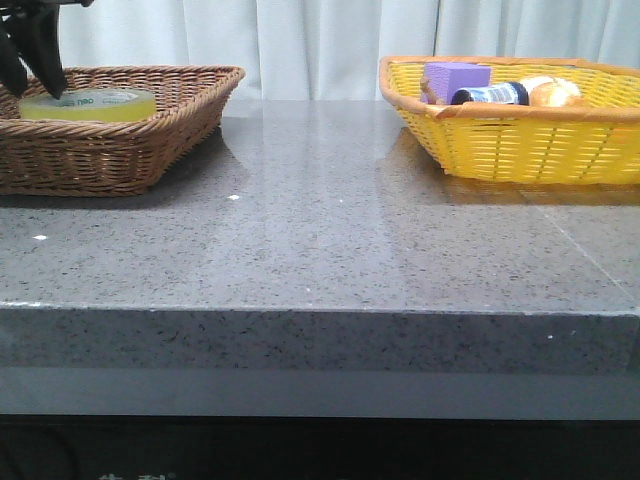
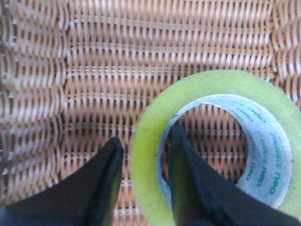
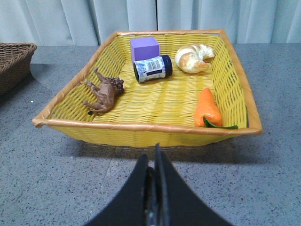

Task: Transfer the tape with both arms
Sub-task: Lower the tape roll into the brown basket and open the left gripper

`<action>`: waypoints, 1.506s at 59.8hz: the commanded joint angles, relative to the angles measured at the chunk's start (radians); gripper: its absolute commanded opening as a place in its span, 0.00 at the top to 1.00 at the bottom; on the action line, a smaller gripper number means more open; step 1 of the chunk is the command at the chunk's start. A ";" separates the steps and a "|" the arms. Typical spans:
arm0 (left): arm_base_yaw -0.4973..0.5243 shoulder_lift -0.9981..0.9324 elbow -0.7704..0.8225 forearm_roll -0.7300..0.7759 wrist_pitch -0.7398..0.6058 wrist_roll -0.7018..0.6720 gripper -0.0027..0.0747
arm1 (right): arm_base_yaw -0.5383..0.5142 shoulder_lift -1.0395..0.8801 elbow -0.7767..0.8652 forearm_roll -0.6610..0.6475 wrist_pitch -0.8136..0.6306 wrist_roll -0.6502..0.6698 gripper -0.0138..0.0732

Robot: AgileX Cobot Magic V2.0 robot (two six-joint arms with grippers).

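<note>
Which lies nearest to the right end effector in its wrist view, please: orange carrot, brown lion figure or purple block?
From the right end effector:
1. Orange carrot, near basket corner.
2. Brown lion figure, opposite side; close call with carrot.
3. Purple block, far wall.

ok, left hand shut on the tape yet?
Not yet. The left hand is open, straddling the wall of the tape: one finger outside, one inside the core, a gap visible on the outer side. Tape lies flat in the brown basket.

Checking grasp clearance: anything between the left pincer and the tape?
Nothing visible. The left pincer already straddles the tape's wall in the brown basket: one finger inside the core, one outside, with a small gap on the outer side. Nothing else shows near it.
</note>
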 commanded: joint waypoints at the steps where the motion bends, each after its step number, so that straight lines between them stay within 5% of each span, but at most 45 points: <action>1: 0.001 -0.085 -0.036 0.010 -0.026 -0.005 0.66 | -0.003 0.008 -0.025 0.008 -0.084 -0.010 0.92; 20: 0.001 -0.113 -0.036 0.011 -0.026 -0.005 0.99 | -0.003 0.008 -0.025 0.008 -0.084 -0.010 0.92; 36: 0.001 -0.188 0.008 0.003 -0.141 -0.005 0.99 | -0.003 0.008 -0.025 0.008 -0.083 -0.010 0.92; 68: 0.001 -0.852 0.894 -0.019 -0.784 -0.005 0.99 | -0.003 0.008 -0.025 0.008 -0.079 -0.010 0.92; 90: 0.001 -1.390 1.337 -0.019 -0.917 -0.005 0.99 | -0.003 0.008 -0.025 0.008 -0.079 -0.010 0.92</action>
